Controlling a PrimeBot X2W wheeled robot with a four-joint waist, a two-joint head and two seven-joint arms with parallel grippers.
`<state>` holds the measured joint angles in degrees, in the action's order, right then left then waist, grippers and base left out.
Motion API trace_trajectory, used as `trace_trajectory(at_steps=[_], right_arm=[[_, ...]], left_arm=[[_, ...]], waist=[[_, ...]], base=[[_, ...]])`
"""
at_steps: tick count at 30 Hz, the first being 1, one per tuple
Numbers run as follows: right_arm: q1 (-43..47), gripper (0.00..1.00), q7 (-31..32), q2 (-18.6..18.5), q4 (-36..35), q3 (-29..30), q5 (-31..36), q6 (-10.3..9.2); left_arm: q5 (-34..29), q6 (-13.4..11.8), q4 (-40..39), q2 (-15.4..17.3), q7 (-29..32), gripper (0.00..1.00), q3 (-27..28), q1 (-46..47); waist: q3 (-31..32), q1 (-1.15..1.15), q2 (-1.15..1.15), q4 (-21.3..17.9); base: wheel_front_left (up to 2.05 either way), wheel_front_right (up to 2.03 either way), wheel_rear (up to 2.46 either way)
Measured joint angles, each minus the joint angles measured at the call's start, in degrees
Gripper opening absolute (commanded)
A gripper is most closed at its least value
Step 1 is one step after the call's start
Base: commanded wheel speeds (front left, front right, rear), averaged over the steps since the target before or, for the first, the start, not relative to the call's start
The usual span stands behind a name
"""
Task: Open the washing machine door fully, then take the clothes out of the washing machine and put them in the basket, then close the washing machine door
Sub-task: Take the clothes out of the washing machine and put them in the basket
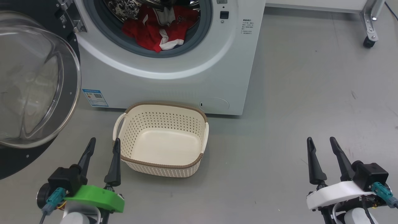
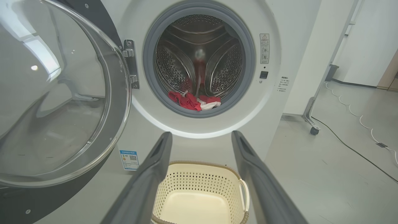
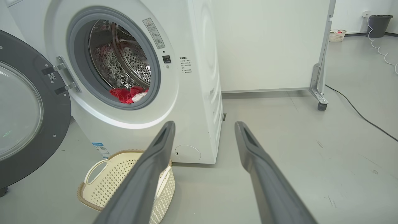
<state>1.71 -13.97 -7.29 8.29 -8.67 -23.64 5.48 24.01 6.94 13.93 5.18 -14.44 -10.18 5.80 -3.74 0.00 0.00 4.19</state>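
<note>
Beside the left hand (image 1: 105, 140) sat the basket (image 1: 164, 105), the clothes (image 1: 149, 32) well beyond. It and the right hand (image 1: 321, 139) gaped wide, empty.

Clothes (image 1: 155, 31) in washing machine (image 1: 186, 81), basket (image 1: 161, 168) before it, door (image 1: 34, 87) leftward.

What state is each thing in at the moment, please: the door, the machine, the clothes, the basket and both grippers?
washing machine door: swung open on its hinges, to the left of the drum hole.
washing machine: drum hole uncovered.
clothes: heaped inside the drum near its front, not held.
basket: upright on the floor before the machine, empty.
left gripper: open, holding nothing.
right gripper: open, holding nothing.
</note>
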Motion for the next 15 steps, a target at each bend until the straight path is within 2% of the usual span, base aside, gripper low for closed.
trace_trajectory(at_steps=[15], right_arm=[[-0.01,1.00,0.00,-0.01,-0.23,0.00,0.01,0.00]], left_arm=[[0.00,0.00,-0.54,-0.30,0.00,1.00,0.24,-0.01]], waist=[[-0.96,0.00,0.00,0.04]], base=[[0.00,0.00,0.00]])
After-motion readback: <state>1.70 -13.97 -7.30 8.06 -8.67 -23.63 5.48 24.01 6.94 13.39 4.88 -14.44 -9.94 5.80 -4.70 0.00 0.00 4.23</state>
